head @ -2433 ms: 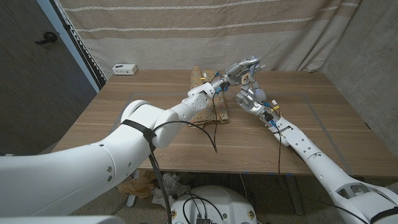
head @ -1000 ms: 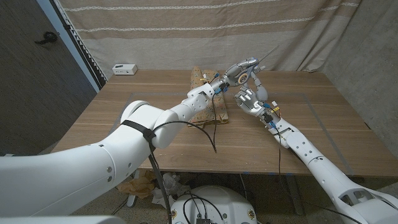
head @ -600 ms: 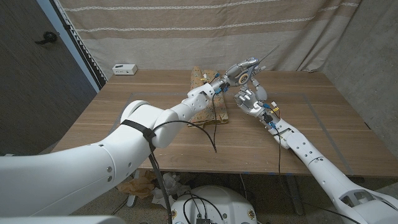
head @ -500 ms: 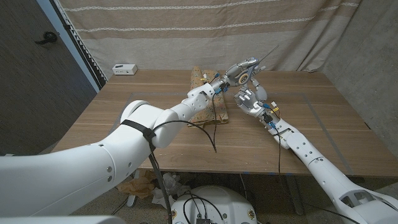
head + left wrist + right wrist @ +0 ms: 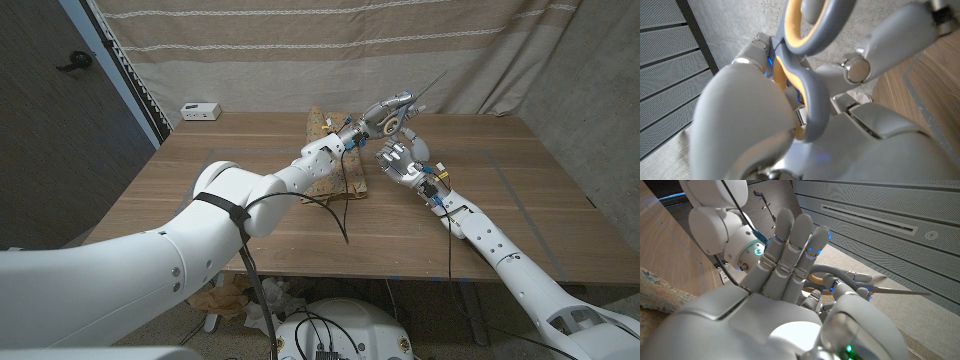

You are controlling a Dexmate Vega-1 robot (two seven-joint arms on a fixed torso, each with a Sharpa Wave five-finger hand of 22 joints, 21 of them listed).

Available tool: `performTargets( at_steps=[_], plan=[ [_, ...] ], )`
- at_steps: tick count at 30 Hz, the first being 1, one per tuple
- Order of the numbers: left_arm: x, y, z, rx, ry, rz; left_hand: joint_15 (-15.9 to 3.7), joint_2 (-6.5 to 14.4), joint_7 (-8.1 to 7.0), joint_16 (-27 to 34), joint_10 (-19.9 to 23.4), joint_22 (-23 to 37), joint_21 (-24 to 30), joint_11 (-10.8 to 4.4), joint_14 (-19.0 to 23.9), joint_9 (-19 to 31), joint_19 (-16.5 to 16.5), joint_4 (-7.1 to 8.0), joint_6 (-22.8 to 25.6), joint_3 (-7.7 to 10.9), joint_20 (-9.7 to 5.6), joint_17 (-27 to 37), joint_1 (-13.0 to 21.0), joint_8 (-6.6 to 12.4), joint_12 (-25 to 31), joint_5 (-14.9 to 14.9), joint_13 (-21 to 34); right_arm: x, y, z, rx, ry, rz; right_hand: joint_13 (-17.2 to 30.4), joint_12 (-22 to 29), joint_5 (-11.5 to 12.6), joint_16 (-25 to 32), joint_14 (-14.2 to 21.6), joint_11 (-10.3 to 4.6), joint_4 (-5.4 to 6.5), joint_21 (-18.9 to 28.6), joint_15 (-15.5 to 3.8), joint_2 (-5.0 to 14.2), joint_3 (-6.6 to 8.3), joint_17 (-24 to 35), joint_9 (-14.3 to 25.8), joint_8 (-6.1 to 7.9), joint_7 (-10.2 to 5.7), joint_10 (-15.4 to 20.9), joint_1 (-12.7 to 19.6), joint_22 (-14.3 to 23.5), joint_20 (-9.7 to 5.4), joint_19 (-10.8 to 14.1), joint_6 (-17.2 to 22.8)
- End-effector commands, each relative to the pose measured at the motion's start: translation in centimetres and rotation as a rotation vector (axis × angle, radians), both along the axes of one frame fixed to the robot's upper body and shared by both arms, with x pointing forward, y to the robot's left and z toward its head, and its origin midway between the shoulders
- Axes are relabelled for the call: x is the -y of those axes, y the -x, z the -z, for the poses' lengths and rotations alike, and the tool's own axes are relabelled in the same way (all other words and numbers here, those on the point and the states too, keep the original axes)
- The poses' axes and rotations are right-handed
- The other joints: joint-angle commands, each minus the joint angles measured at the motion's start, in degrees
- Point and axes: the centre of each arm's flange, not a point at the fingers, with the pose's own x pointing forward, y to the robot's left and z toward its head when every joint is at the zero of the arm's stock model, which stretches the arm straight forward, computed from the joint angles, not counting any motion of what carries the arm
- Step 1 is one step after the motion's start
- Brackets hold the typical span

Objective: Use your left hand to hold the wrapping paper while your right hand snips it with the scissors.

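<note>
The patterned brown wrapping paper [image 5: 322, 122] lies on the wooden table [image 5: 200, 160] at the far middle, partly under my left forearm. Above it my left hand [image 5: 382, 120] grips the grey-and-yellow scissors [image 5: 408, 98] by the handles, blades pointing up and to the right. My right hand [image 5: 400, 160] is raised just below them, fingers curled and together, reaching up to the handle loops. In the right wrist view the right hand [image 5: 790, 255] stands in front of the scissors [image 5: 826, 274]; whether it touches them is unclear. In the left wrist view the handle loop [image 5: 807, 75] runs across my left hand [image 5: 740, 120].
A small white box [image 5: 201, 110] stands at the table's far left edge. A black cable [image 5: 335, 215] loops from my left arm over the table's middle. A striped curtain hangs behind the table. Tape lines mark the right side.
Over the first second my right hand shifted a little just below the scissors' handles; since then both hands have held almost still.
</note>
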Motion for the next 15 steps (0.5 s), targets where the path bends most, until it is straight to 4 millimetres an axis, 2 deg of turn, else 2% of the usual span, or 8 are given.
performTargets(
  at_steps=[1, 3, 4, 5, 10, 11, 14, 15],
  plan=[
    [-0.10, 0.04, 0.14, 0.010, 0.002, -0.001, -0.23, 4.50, 0.07, 0.36, 0.28, 0.24, -0.23, -0.44, 0.38, -0.02, 0.36, -0.02, 0.10, -0.29, -7.81, 0.28, 4.26, 0.36, 0.38, 0.00, 0.25, -0.06, 0.02, 0.11, 0.000, 0.009, 0.001, -0.13, -0.53, 3.65, -0.71, -0.14, -0.84, -3.70, 0.91, -0.02, -2.36, 4.82, 0.50, 0.40, 0.71, 22.68, 0.28, 1.94, 0.09, -2.93, 0.56, 24.13],
    [-0.08, 0.09, 0.18, 0.016, -0.002, 0.000, -0.22, 4.49, 0.04, 0.37, 0.24, 0.24, -0.35, -0.43, 0.42, -0.03, 0.41, -0.03, 0.08, -0.28, -7.81, 0.30, 4.28, 0.36, 0.46, -0.01, 0.31, -0.08, 0.00, 0.22, -0.004, 0.016, 0.007, -0.56, -0.65, 2.81, -0.91, 1.11, -1.20, -3.49, 1.56, 0.03, -2.23, 4.84, 0.24, 0.57, 0.94, 22.43, 0.76, 1.15, 0.00, -2.86, 1.31, 25.07],
    [-0.08, 0.08, 0.18, 0.022, -0.006, -0.005, -0.22, 4.52, 0.04, 0.37, 0.22, 0.24, -0.40, -0.42, 0.41, -0.04, 0.43, -0.03, 0.02, -0.27, -7.81, 0.30, 4.28, 0.34, 0.46, -0.01, 0.30, -0.06, -0.01, 0.25, -0.002, 0.019, 0.009, -0.23, -0.41, 1.67, -0.79, 2.37, -1.40, -5.68, 2.15, -0.30, -2.51, 4.55, -1.04, 0.69, 0.99, 22.29, 0.89, 2.79, -0.19, -2.93, 2.19, 25.73],
    [-0.08, 0.07, 0.19, 0.027, -0.010, -0.010, -0.22, 4.52, 0.16, 0.36, 0.19, 0.24, -0.45, -0.41, 0.41, -0.04, 0.45, -0.02, 0.13, -0.26, -7.81, 0.30, 4.27, 0.38, 0.47, -0.01, 0.30, -0.08, -0.04, 0.30, -0.013, 0.017, 0.004, -0.20, -0.41, 1.12, -0.57, 2.96, -1.49, -6.53, 2.25, -0.26, -2.44, 4.42, -1.38, 0.74, 1.13, 22.04, 0.91, 3.52, -0.40, -2.93, 2.36, 26.33],
    [-0.17, 0.15, 0.11, 0.078, -0.036, -0.037, -0.23, 4.56, 0.12, 0.33, 0.09, 0.24, -0.74, -0.38, 0.36, -0.07, 0.56, -0.02, 0.41, -0.23, -7.81, 0.30, 4.28, 0.51, 0.50, -0.01, 0.18, -0.14, -0.04, 0.46, -0.030, 0.013, -0.003, 0.06, -0.04, -7.48, 0.48, 6.01, -2.56, -9.41, 4.08, -0.09, -1.79, 0.53, -4.06, 1.06, 0.56, 21.79, 1.69, 5.91, -0.74, -2.91, 4.57, 26.73],
    [-0.18, 0.22, 0.06, 0.095, -0.044, -0.043, -0.23, 4.57, 0.14, 0.33, 0.09, 0.24, -0.78, -0.38, 0.35, -0.07, 0.58, -0.02, 0.60, -0.23, -7.80, 0.30, 4.29, 0.59, 0.49, -0.01, 0.13, -0.14, -0.07, 0.54, -0.034, 0.011, -0.002, 0.20, 0.01, -9.49, 0.65, 6.31, -2.79, -9.70, 4.27, -0.05, -1.54, -0.35, -4.58, 1.11, 0.51, 21.73, 1.63, 6.40, -0.96, -2.91, 4.80, 26.63],
    [-0.21, 0.39, -0.04, 0.135, -0.058, -0.056, -0.23, 4.56, 0.25, 0.33, 0.11, 0.24, -0.88, -0.39, 0.35, -0.08, 0.66, -0.03, 0.56, -0.25, -7.79, 0.30, 4.31, 0.58, 0.54, -0.02, 0.08, -0.13, -0.16, 0.70, -0.047, 0.006, -0.003, 0.59, 0.32, -12.39, 1.22, 6.56, -3.51, -10.59, 5.41, -0.10, -1.96, -1.51, -4.95, 1.15, 0.45, 21.53, 1.80, 7.70, -0.23, -2.89, 5.69, 26.42],
    [-0.24, 0.44, -0.07, 0.150, -0.064, -0.062, -0.23, 4.49, 0.21, 0.32, 0.16, 0.24, -0.95, -0.41, 0.34, -0.09, 0.72, -0.07, 0.55, -0.28, -7.79, 0.30, 4.34, 0.58, 0.63, -0.03, 0.12, -0.12, -0.17, 0.72, -0.050, 0.007, -0.002, 0.20, 0.31, -15.16, 1.54, 6.79, -3.82, -11.00, 6.76, -0.10, -2.21, -2.40, -5.54, 1.17, 0.45, 21.47, 2.36, 9.08, 0.97, -2.86, 6.50, 26.44]
  ],
)
